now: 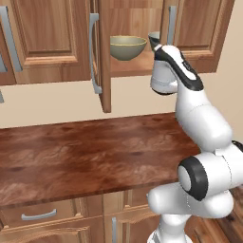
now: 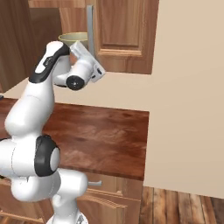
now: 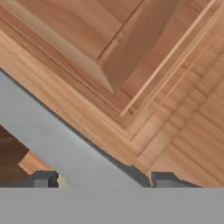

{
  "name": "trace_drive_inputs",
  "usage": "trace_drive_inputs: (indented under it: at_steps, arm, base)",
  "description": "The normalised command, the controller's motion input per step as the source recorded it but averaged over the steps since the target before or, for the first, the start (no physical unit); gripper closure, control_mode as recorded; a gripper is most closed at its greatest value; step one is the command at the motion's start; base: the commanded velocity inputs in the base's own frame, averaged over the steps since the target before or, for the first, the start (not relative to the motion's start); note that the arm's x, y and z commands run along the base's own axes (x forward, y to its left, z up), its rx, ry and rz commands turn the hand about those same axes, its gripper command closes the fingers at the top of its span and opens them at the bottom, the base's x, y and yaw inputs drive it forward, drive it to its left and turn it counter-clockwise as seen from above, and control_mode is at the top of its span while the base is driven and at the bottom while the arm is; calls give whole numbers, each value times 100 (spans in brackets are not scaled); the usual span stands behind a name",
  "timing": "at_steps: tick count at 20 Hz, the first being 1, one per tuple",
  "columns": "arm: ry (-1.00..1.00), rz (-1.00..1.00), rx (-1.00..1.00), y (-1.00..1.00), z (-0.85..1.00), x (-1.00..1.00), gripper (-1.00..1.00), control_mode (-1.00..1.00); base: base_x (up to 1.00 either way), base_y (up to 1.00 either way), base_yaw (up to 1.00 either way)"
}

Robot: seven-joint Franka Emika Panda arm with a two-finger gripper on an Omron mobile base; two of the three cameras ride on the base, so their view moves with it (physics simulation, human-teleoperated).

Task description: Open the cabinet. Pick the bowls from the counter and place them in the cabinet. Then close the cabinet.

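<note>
Claw (image 3: 98, 180) spread open astride the right cabinet door's (image 2: 124, 35) grey bar handle (image 3: 65, 148), holding nothing; rigid, likely slick bar, grip mid-length, wooden door panel at 12 o'clock.

The white arm rises from its base and bends at the elbow, reaching up high. The gripper (image 3: 98, 180) points forward, its two dark fingers (image 3: 43, 179) spread apart.

Plain beige wall (image 2: 188, 87) runs behind everything, wood plank floor (image 2: 183, 205) down on the right, and low drawer units (image 1: 47, 218) with grey handles underneath.
</note>
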Motion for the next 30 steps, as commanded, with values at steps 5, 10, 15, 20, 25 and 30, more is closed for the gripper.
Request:
trace_drive_inputs:
  at_steps: [5, 10, 15, 20, 25, 30]
  arm:
    - [9, -31, -6, 0, 0, 100, -100, -100]
    - [15, -13, 8, 6, 9, -15, -100, -100]
    - [14, 0, 25, -8, 20, -53, -100, -100]
    - [9, 5, 22, 35, 5, -31, -100, -100]
    - [5, 14, 14, 91, 0, 0, -100, -100]
    - [-1, 18, 14, 35, 11, -23, -100, -100]
  base:
    - [0, 0, 0]
    - [0, 0, 0]
    - [0, 0, 0]
    - [0, 0, 0]
    - [0, 0, 0]
    - [0, 0, 0]
